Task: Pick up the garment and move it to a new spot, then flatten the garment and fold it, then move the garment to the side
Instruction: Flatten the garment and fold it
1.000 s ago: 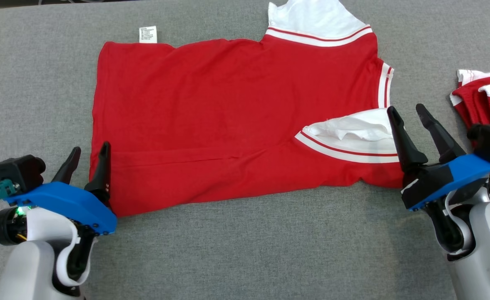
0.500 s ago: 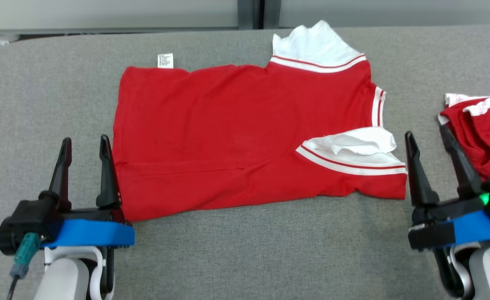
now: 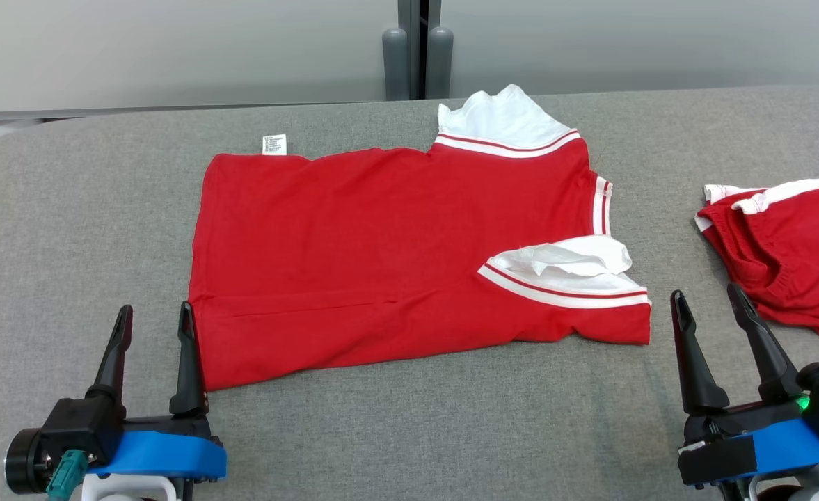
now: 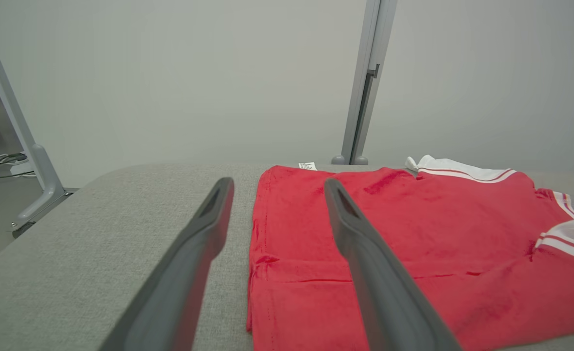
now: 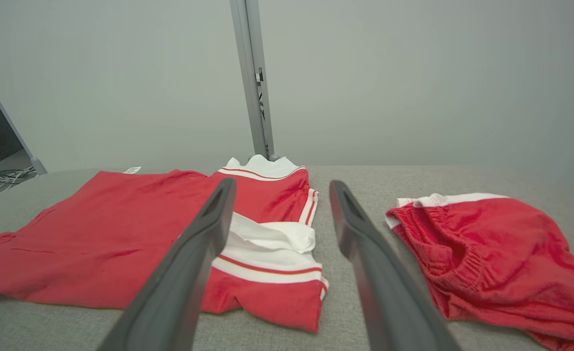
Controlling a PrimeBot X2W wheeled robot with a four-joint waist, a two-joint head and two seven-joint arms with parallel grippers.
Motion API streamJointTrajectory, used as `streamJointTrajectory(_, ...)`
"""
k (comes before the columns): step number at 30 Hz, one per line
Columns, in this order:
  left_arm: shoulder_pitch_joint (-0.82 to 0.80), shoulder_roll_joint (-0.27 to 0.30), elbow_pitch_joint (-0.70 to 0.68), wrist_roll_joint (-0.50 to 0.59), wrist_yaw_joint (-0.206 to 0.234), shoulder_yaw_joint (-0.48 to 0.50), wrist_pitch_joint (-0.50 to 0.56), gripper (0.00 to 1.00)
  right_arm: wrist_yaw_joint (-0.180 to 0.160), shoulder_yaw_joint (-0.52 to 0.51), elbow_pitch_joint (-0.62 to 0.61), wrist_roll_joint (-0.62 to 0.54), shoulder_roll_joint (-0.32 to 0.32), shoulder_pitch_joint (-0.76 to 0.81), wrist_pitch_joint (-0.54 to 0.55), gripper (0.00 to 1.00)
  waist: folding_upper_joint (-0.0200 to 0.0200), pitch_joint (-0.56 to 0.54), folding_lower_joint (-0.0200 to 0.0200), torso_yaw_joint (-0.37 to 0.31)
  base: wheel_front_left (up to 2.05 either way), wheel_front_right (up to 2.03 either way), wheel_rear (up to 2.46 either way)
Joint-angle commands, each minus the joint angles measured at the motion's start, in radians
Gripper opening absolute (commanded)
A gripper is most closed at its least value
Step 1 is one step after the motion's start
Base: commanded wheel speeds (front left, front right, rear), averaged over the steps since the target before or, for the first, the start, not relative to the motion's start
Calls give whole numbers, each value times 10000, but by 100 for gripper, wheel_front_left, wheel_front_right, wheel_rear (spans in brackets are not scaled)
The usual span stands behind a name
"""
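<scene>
Folding seems to be the step in hand. The shirt (image 3: pixel 395 257) lies flat in the middle of the counter (image 3: pixel 68 229). One white sleeve (image 3: pixel 569 268) is turned in on top of the red body near the right end, and the other sleeve (image 3: pixel 499 118) sticks out at the far edge. I judge that the fold is begun but not finished, and that the move to the side is not yet done.

The left gripper (image 3: pixel 155 308) has its fingers wide apart and holds nothing. It is just beside the near left corner of the shirt. The right gripper (image 3: pixel 705 292) is also fully spread and empty. It is close to the near right corner, between the shirt and the red shorts (image 3: pixel 785 250) that lie apart on the right.

The next move, I think, calls for both grippers to go down to the near corners and close on the cloth there. They should then carry this edge over toward the far edge together, so that the layer does not wrinkle. The right gripper must keep clear of the shorts.
</scene>
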Motion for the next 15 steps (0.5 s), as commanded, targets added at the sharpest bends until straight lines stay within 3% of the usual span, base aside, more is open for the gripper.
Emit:
streamJointTrajectory(1,98,54,38,-54,-18,-8,17,100,1,-30,-55,-19,32,160,64,100,1,-29,1,-13,0,0,0)
streamJointTrajectory(10,47,104,134,-144,15,-114,270,100,1,-77,-68,-3,73,173,249,100,1,2,1,-42,0,0,0)
streamJointTrajectory(15,24,-21,811,-484,-147,-197,696,100,1,-160,618,134,-89,-48,493,100,1,352,1,-32,0,0,0)
